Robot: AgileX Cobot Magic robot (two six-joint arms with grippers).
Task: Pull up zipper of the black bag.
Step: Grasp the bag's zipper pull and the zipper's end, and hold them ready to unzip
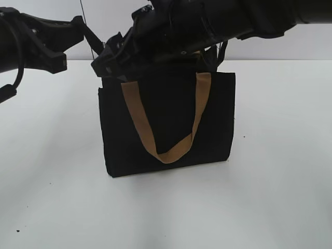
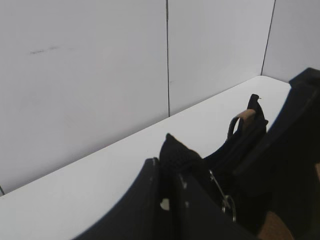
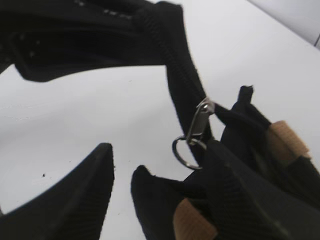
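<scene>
The black bag (image 1: 166,119) stands upright mid-table with a tan strap on its front. My left gripper (image 1: 72,31) is at its top left corner. In the left wrist view this gripper (image 2: 167,167) is shut on the black fabric end of the zip line (image 2: 177,150). The zipper (image 2: 227,202), a silver pull with a ring, lies just right of it. My right gripper (image 1: 111,65) reaches across the bag top. In the right wrist view it (image 3: 160,147) is open. The zipper (image 3: 192,135) hangs on the zip line (image 3: 180,75), with its ring right beside the right finger.
The white table (image 1: 280,197) surrounds the bag. A white panelled wall (image 2: 100,75) stands behind it. The second tan strap (image 3: 282,137) lies at the bag's far side. The right arm (image 1: 233,21) covers the bag's top edge in the exterior view.
</scene>
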